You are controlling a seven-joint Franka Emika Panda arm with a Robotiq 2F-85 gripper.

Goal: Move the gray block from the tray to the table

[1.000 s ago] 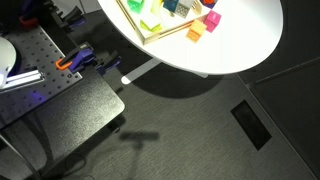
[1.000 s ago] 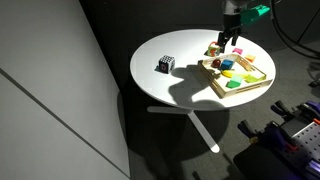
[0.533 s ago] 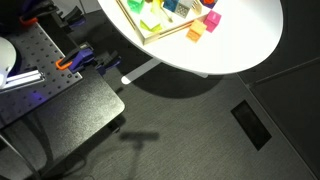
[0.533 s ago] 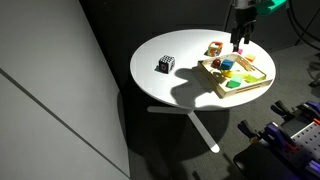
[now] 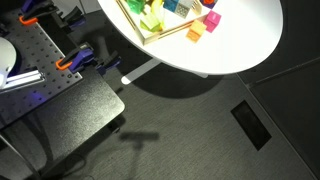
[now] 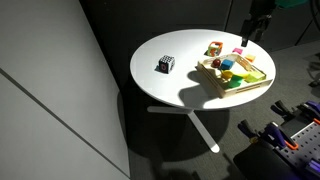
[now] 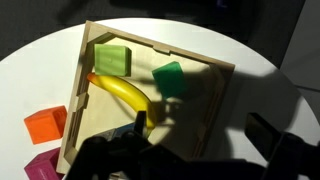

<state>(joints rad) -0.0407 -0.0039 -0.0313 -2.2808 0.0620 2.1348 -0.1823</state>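
The gray block (image 6: 165, 65), dark with light markings, stands on the round white table (image 6: 175, 92), well apart from the tray (image 6: 238, 88). The wood-rimmed tray holds several colored blocks. My gripper (image 6: 257, 24) hangs above and beyond the tray's far edge, open and empty. In the wrist view the tray (image 7: 150, 45) holds a light green block (image 7: 112, 58), a dark green block (image 7: 170, 76) and a yellow banana (image 7: 120, 92). The gripper's dark fingers (image 7: 205, 132) stand wide apart with nothing between them. The gray block is out of the wrist view.
An orange block (image 7: 45, 124) and a magenta block (image 7: 40, 165) lie on the table outside the tray. A gray perforated plate (image 5: 40, 55) with orange clamps (image 5: 66, 63) stands beside the table (image 5: 240, 40). The floor is dark with a floor vent (image 5: 249, 124).
My gripper has moved up and sideways, from over the tray's blocks to beyond its far edge. The gray block and the tray have not moved.
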